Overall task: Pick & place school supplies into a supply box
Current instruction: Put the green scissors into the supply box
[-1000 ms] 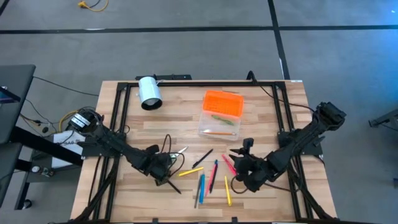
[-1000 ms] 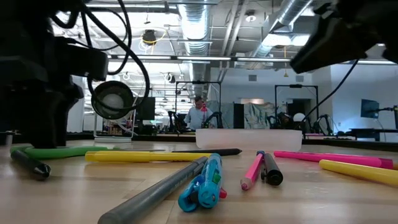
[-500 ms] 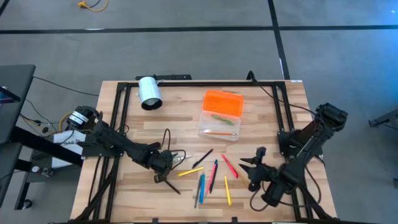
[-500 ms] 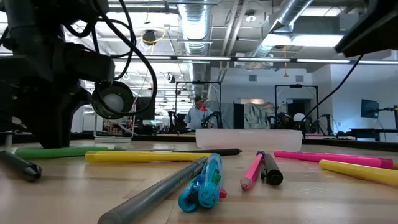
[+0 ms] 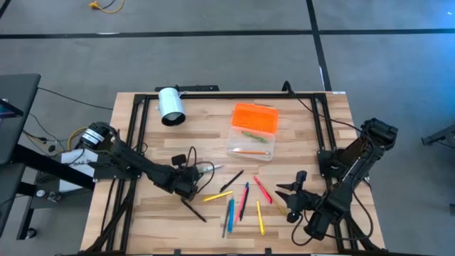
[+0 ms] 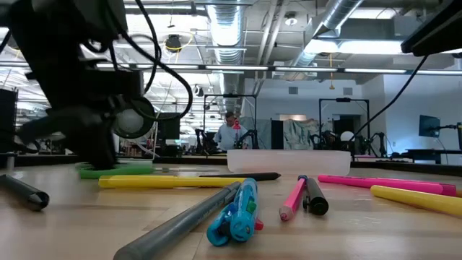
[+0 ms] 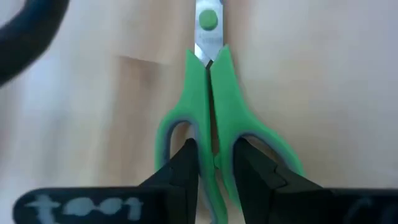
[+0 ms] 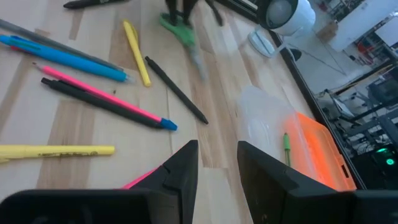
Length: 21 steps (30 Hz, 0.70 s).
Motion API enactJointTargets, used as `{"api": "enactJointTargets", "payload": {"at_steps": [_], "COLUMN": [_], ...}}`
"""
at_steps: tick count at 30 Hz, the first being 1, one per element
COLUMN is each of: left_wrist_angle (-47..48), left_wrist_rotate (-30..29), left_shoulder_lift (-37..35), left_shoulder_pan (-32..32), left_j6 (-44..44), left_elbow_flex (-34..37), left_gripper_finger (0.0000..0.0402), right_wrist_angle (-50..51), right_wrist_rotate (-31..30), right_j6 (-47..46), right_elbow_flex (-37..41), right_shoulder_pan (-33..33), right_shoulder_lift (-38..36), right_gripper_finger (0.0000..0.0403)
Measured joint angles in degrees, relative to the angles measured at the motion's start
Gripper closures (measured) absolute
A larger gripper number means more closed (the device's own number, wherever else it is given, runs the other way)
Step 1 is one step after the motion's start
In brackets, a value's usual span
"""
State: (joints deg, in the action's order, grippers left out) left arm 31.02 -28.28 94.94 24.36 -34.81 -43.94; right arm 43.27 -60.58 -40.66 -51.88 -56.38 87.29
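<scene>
Gripping the green scissors (image 7: 214, 118) by the handles, the left gripper (image 5: 186, 179) is still low over the table; the right gripper (image 5: 290, 201) waits, fingers parted and empty.

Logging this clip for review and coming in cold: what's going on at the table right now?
The left gripper is closed on the handles of the green scissors, low over the table's left half. The right gripper waits open near the front right, holding nothing. Several pens and pencils lie loose on the table. The supply box lies open toward the back, with only a couple of items inside.
</scene>
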Motion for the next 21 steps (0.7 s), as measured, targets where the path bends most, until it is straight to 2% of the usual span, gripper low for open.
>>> {"api": "enactJointTargets", "payload": {"at_steps": [8, 21], "left_wrist_angle": [0.06, -0.37], "left_wrist_rotate": [-6.33, -6.59], "left_shoulder_lift": [0.11, 0.0], "left_shoulder_pan": [0.04, 0.11], "left_j6": [2.77, 3.89], "left_elbow_flex": [0.09, -0.02], "left_gripper_finger": [0.0333, 0.0333], "right_wrist_angle": [-0.2, -0.39], "right_wrist_rotate": [0.0, 0.0], "right_j6": [-1.34, -2.54], "right_elbow_flex": [0.0, 0.0], "right_shoulder_pan": [0.24, 0.24], "right_shoulder_lift": [0.02, 0.02], "right_gripper_finger": [0.0296, 0.0296]}}
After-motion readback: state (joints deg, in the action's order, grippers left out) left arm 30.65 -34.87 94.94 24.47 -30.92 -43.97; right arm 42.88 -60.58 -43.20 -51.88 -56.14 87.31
